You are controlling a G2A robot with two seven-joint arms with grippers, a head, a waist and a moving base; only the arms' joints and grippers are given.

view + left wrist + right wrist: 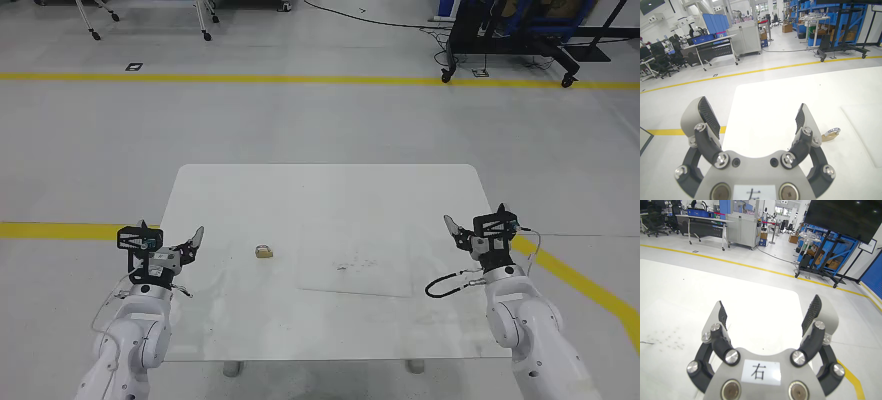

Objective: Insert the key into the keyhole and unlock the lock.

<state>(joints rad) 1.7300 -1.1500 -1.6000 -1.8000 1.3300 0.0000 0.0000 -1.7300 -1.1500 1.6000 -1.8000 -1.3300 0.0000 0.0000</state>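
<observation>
Near left gripper [172, 236], small brass padlock with silver shackle [264, 251] lies ungrasped. Its jaws and those of right gripper [478, 222] are held wide, empty. Key perhaps too small to be seen; must be located first.

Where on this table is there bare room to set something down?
The far half of the table, beyond the padlock, is bare. So are the strip between padlock and left end effector and the strip beside the right end effector. Only the padlock's spot and the flat pale sheet to its right are taken; nowhere is crowded.
</observation>
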